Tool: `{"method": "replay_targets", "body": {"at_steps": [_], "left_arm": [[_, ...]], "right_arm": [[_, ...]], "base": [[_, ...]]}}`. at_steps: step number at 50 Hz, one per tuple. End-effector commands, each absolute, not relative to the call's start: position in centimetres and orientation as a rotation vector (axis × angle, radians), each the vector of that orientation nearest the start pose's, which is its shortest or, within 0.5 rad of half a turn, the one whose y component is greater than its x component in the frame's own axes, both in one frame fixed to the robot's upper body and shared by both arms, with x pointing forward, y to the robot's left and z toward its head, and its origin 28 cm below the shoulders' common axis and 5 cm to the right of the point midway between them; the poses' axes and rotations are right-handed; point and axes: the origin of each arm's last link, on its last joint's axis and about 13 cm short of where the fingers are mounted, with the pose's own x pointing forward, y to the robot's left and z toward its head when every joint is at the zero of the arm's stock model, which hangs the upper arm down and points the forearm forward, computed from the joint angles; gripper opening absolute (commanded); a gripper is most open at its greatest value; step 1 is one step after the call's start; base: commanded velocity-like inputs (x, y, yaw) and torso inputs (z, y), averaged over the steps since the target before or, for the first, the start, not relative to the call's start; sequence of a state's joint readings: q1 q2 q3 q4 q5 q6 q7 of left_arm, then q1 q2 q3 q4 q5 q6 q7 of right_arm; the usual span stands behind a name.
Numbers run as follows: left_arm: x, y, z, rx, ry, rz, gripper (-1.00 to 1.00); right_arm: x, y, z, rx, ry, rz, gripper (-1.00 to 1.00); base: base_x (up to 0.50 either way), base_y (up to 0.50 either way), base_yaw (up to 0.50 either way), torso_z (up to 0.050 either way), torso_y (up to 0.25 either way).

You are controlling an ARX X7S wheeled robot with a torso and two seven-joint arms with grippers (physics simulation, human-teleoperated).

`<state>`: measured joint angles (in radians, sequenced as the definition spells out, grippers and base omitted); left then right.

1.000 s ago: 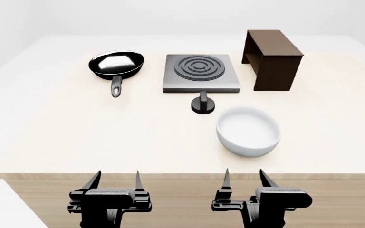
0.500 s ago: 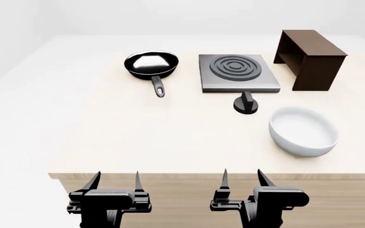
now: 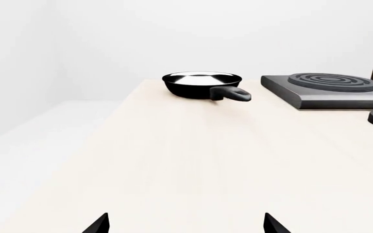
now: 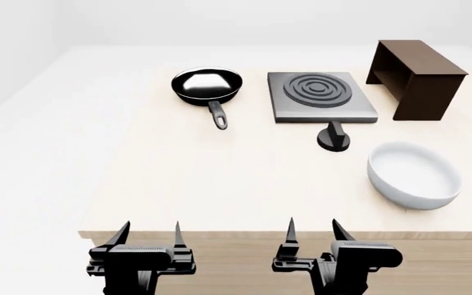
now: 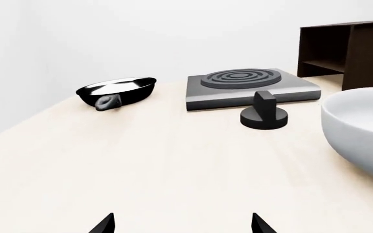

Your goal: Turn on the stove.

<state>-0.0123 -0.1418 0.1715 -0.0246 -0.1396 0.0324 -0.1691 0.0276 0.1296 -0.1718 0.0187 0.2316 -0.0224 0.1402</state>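
The stove point(image 4: 322, 96) is a flat grey slab with a ringed burner at the back of the table. Its black round knob point(image 4: 334, 138) stands just in front of it. The stove also shows in the left wrist view point(image 3: 322, 89) and the right wrist view point(image 5: 248, 87), and the knob shows in the right wrist view point(image 5: 264, 113). My left gripper point(image 4: 148, 236) and right gripper point(image 4: 311, 232) are both open and empty, low at the table's near edge, far from the stove. Only the fingertips point(image 3: 100, 224) show in the left wrist view and the fingertips point(image 5: 105, 225) in the right wrist view.
A black frying pan point(image 4: 208, 86) sits left of the stove, handle toward me. A dark brown box point(image 4: 416, 69) stands to the stove's right. A white bowl point(image 4: 414, 174) sits in front of the box, right of the knob. The table's front edge point(image 4: 285, 233) is just ahead of the grippers.
The view has shifted left: pan, stove, knob, box and bowl all sit further right in the head view. Both grippers keep the same open pose.
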Motion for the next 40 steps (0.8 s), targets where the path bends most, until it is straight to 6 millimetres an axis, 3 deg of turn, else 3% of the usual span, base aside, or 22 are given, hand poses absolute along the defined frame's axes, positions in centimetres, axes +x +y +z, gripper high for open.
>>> {"method": "replay_targets", "body": {"at_steps": [1,29,40], "left_arm": [[21.17,20.52,1.19,0.003,-0.002,0.0,1.0],[20.39,20.75,1.39,0.005,-0.001,0.002,1.0],[20.39,20.75,1.39,0.006,0.0,0.001,1.0]], "right_arm": [[21.44,-9.2,1.54,0.138,-0.004,0.047,1.0],[21.5,-9.14,1.54,0.135,-0.014,0.024,1.0],[21.47,-8.99,1.43,0.121,-0.02,0.031,1.0]], "base": [[0.5,0.0,0.0,0.0,0.0],[0.5,0.0,0.0,0.0,0.0],[0.01,0.0,0.0,0.0,0.0]]}}
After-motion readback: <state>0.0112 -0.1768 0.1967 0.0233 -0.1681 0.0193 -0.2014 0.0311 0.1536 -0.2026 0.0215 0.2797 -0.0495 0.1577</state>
